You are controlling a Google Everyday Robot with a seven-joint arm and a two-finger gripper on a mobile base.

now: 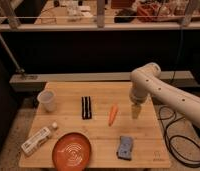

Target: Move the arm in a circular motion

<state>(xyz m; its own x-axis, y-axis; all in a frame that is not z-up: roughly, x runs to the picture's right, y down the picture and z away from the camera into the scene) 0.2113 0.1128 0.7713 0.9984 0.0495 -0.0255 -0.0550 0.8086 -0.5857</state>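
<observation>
Arm above table, pincer seemingly beside carrot.

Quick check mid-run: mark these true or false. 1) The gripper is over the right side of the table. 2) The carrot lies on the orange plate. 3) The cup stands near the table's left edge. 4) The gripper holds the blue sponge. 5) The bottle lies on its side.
1) True: the gripper at the tip of the arm hangs over the right part of the table.
2) False: the carrot lies on bare wood, apart from the orange plate.
3) True: the cup stands there.
4) False: the blue sponge lies on the table, away from the gripper.
5) True: the bottle lies flat.
</observation>
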